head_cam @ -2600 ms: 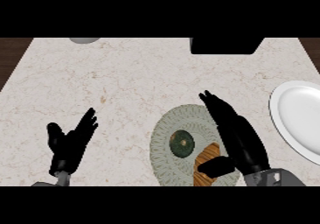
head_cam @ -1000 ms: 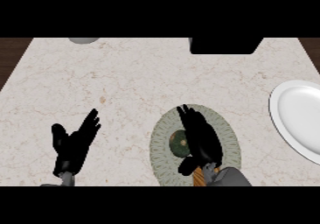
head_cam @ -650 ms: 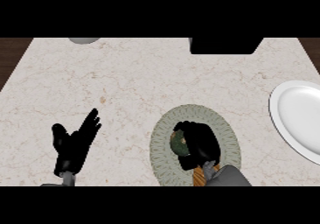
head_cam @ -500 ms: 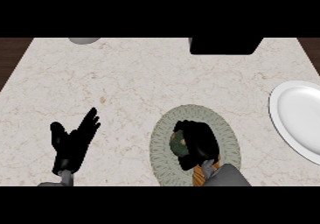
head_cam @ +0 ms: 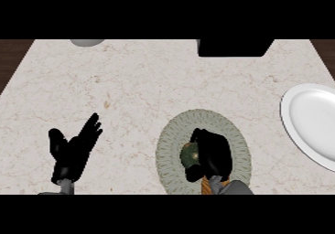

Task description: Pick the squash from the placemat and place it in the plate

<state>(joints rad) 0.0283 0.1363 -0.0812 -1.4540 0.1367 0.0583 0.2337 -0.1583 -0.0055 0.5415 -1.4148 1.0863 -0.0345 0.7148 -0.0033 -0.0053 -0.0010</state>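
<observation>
A dark green squash (head_cam: 190, 154) lies on the round patterned placemat (head_cam: 171, 137) near the counter's front edge. My right hand (head_cam: 212, 153) is curled round the squash from its right side and hides its right part; only its left face shows. The white plate (head_cam: 314, 124) sits at the right edge of the view, apart from the placemat. My left hand (head_cam: 73, 150) rests open at the lower left, fingers up, holding nothing.
A black box-like object (head_cam: 235, 47) stands at the back of the counter, right of centre. A grey round object (head_cam: 87, 42) shows at the back left. Dark wood borders the marble counter at both far corners.
My right hand went from straight fingers over the placemat to fingers curled round the squash. The left hand has barely moved.
</observation>
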